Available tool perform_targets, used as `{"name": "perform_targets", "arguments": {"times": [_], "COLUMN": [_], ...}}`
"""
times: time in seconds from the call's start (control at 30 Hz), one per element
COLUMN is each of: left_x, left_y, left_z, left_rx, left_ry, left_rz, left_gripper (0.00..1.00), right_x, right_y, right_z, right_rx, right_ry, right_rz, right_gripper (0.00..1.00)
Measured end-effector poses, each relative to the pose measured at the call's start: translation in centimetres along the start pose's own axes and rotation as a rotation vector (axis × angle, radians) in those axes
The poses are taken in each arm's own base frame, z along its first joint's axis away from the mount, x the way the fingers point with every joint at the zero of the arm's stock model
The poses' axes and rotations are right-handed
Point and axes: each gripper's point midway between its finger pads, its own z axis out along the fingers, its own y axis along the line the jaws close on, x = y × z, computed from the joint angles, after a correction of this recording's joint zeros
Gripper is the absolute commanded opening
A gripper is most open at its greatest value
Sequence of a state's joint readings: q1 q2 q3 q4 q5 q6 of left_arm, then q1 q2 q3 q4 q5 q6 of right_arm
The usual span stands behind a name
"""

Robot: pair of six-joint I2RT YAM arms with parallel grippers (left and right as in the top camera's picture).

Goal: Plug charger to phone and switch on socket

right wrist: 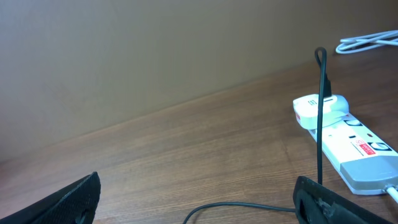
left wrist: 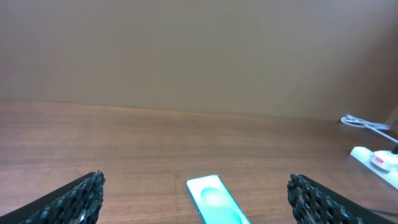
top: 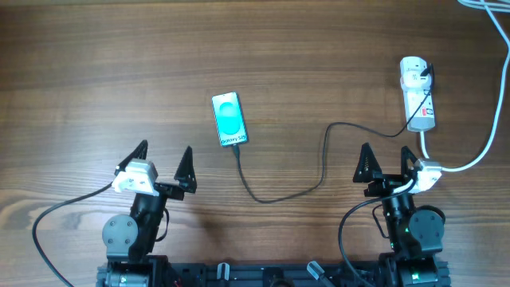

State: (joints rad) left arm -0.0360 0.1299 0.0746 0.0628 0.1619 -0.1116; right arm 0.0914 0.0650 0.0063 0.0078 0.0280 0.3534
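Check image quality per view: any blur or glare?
Overhead: sharp, evenly lit, phone screen bright without glare. Left wrist: soft throughout, phone washed out, its text unreadable. Right wrist: socket and charger reasonably crisp.

Worktop [top: 88, 72]: dark brown wood, grain running left to right under me. Behind it I see a plain tan wall [left wrist: 186, 50], evenly lit, possibly board.

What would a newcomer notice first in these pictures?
The bright teal phone stands out midway on the dark table. A thin black charger snakes from its near end to the white socket at far right. The left gripper and right gripper hang open near the front.
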Motion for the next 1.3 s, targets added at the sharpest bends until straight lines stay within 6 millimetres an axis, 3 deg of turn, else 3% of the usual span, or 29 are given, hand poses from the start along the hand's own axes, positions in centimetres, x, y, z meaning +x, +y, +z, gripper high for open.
{"name": "perform_targets", "arguments": {"times": [0.27,1.3], "left_x": [3.5,3.4], "left_y": [0.7,0.7], "left_z": [-0.5,-0.6], "left_rx": [-0.022,-0.021], "left_ry": [0.075,0.069], "left_rz": [-0.006,-0.005], "left_gripper": [1.0,1.0], "right_x": [0.0,0.0], "right_y": [0.0,0.0], "right_z": [0.0,0.0], "right_rx": [0.0,0.0], "right_ry": [0.0,0.0], "right_rz": [0.0,0.0], "right_gripper": [1.0,1.0]}}
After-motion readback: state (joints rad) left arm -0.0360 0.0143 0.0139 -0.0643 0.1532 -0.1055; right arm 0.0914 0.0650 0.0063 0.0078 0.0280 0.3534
